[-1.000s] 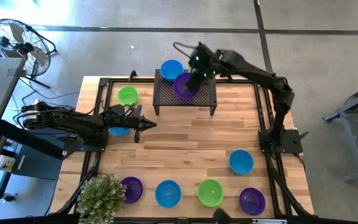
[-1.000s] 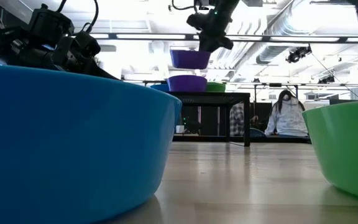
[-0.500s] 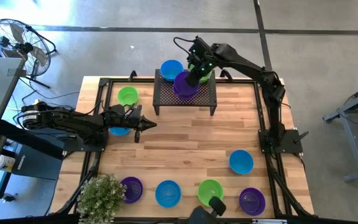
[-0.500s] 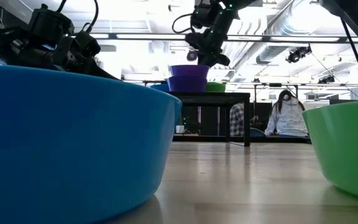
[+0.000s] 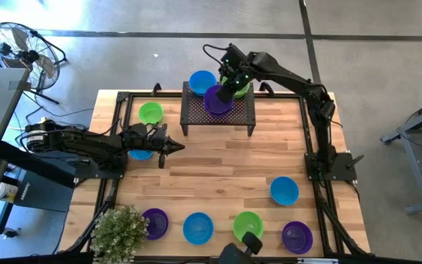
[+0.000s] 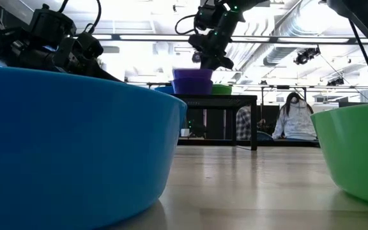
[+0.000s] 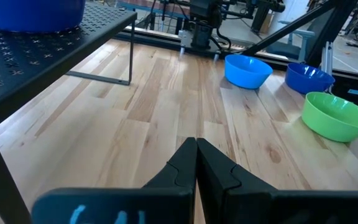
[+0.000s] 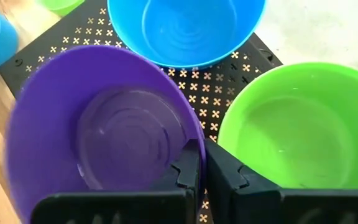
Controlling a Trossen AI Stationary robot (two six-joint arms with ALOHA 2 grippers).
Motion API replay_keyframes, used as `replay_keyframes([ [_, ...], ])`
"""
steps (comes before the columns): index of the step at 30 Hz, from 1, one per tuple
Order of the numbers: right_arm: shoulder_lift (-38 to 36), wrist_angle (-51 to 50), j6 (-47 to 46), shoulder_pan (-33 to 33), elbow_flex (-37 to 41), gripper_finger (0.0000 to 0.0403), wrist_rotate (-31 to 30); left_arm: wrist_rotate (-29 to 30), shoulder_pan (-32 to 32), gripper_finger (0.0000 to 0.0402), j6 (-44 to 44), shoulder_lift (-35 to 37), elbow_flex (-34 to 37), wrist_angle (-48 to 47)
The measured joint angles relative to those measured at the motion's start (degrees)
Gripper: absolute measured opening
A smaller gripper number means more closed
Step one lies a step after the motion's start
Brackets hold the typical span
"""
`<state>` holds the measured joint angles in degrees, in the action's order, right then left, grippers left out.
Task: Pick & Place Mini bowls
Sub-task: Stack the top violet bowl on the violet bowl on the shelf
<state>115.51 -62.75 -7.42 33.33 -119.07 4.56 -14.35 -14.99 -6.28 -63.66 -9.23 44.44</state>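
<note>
The wooden table [image 5: 218, 165] is carrying the black rack [image 5: 196, 114] at its far edge; on that rack the right gripper [image 8: 199, 167] is pinching the rim of a purple bowl [image 8: 98, 130], fingers closed on it, with a blue bowl [image 8: 185, 28] and a green bowl [image 8: 291, 130] sitting right next to it; the left gripper [image 7: 196, 163] is hanging low over the table's left side, fingers pressed together, gripping nothing.

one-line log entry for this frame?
right gripper: shut on purple bowl rim, on rack | left gripper: shut, idle over table
</note>
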Motion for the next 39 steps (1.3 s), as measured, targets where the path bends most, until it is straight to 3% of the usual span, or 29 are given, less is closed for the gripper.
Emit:
replay_keyframes([
  [13,0.02,0.53,0.38,-0.11,0.0,0.0063,0.18,0.0,0.01,0.0,-0.01,0.0,0.0,0.01],
  [16,0.02,0.56,0.56,-0.12,0.0,0.0057,0.18,0.0,0.01,0.0,-0.01,0.0,0.0,0.01],
  [22,0.04,0.97,0.12,-0.12,0.0,0.0006,0.11,0.0,0.0,0.0,-0.01,0.0,0.0,0.01],
  [30,0.04,0.38,-1.62,0.43,0.0,0.0003,3.47,-0.01,0.0,0.0,-0.01,0.0,0.0,-0.01],
  [39,0.29,-1.59,-2.04,0.43,0.0,0.0007,2.73,0.0,0.0,0.0,-0.01,0.0,0.0,0.01],
])
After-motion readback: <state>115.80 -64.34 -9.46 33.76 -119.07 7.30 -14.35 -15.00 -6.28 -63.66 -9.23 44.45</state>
